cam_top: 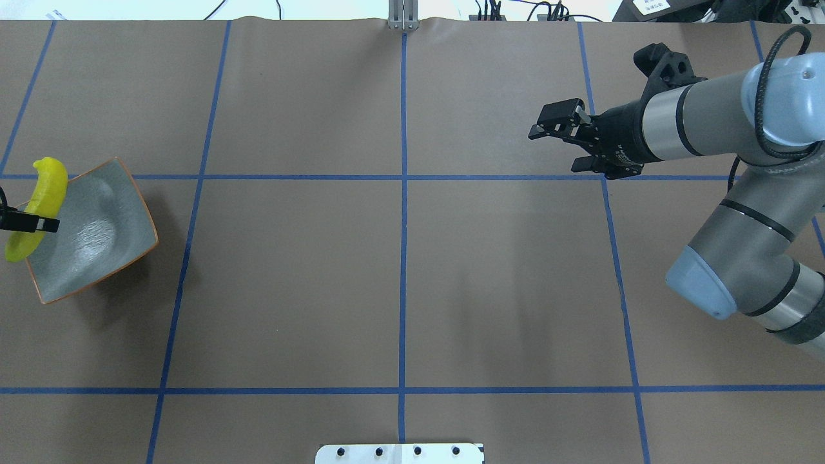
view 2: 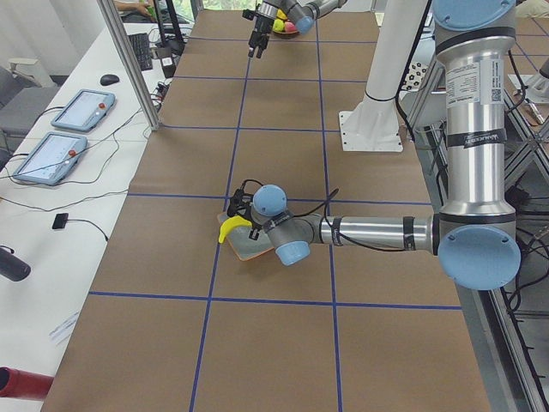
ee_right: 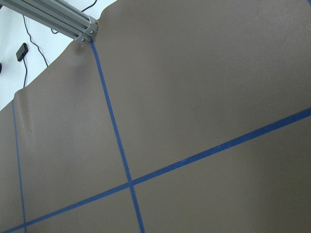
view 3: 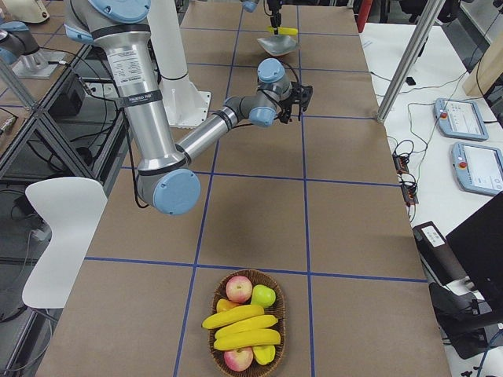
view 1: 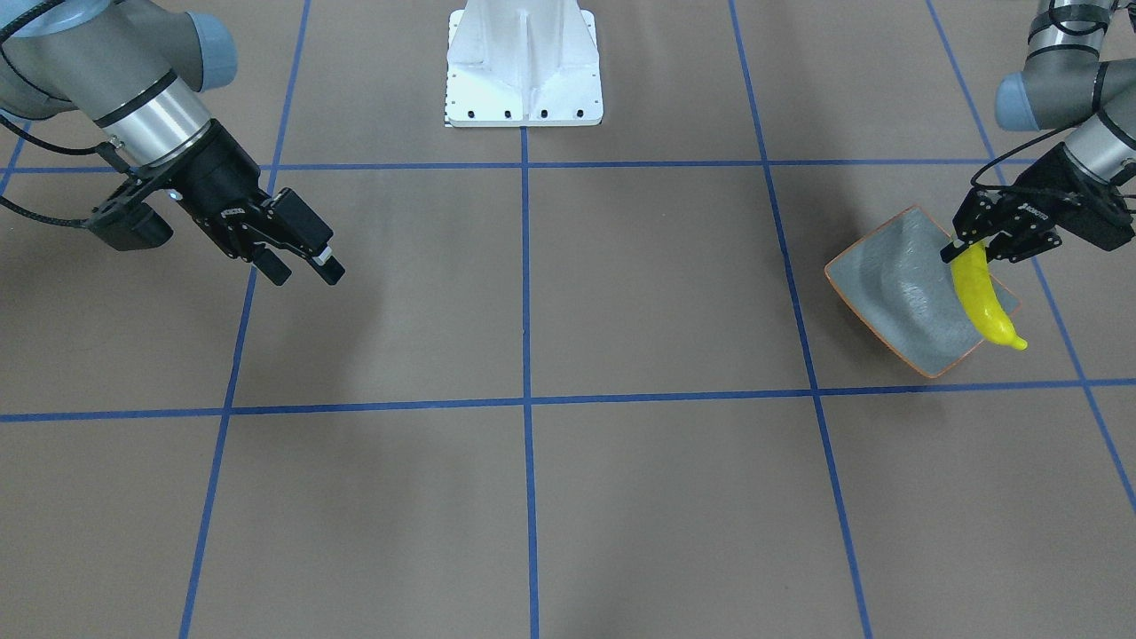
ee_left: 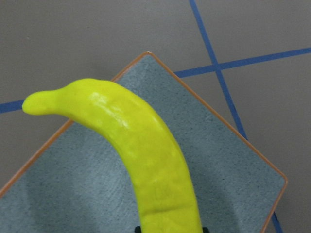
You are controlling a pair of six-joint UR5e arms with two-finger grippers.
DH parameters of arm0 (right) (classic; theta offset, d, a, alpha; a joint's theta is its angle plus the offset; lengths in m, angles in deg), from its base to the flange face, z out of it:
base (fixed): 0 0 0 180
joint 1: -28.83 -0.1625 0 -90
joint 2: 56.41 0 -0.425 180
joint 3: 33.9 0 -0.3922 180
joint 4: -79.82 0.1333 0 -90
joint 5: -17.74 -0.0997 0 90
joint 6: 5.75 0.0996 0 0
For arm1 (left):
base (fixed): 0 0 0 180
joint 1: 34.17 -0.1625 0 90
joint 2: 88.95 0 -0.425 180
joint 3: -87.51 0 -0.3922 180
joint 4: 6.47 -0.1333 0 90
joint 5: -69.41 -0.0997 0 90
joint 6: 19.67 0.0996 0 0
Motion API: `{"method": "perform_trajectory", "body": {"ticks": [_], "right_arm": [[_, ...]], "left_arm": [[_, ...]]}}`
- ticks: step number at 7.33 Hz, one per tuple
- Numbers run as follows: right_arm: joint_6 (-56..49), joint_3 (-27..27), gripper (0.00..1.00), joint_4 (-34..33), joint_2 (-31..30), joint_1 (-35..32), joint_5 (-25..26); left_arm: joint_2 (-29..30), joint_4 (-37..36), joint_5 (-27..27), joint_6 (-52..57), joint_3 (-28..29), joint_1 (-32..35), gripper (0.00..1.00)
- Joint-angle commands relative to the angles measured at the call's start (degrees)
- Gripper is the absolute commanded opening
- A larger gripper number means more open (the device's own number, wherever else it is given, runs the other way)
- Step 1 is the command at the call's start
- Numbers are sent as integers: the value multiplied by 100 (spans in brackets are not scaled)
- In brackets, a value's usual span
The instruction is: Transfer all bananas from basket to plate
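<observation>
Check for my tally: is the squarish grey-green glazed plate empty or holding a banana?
Empty. The speckled grey-green plate shows bare glaze; the one glossy yellow banana over it is clamped in the left gripper, jaws shut.

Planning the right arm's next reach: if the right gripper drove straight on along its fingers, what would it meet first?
Most likely the bare table paper near a blue tape crossing. The right gripper points down at it with nothing between, though depth is unclear.

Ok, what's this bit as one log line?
left end effector: shut on banana over plate | right end effector: open, empty | basket: three bananas inside
</observation>
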State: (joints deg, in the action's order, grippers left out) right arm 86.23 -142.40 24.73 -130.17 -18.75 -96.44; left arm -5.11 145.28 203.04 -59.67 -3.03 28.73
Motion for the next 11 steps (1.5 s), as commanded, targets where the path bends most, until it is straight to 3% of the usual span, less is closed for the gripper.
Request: {"method": "perform_trajectory", "body": {"ticks": [1, 3, 7, 9, 11], "right_arm": [[-75, 5, 100, -10, -94, -50, -16], [-75, -4, 100, -10, -130, -111, -60], [-75, 13, 100, -19, -130, -138, -8], [-75, 13, 100, -28, -139, -138, -8], [-75, 22, 100, -28, -200, -155, 10]], "left_arm": [[19, 39, -337, 36, -7, -41, 0], [10, 39, -329, 27, 27, -50, 2], [10, 30, -294, 10, 36, -93, 40], [19, 39, -285, 18, 36, -120, 76], [28, 39, -277, 10, 36, -120, 83]]}}
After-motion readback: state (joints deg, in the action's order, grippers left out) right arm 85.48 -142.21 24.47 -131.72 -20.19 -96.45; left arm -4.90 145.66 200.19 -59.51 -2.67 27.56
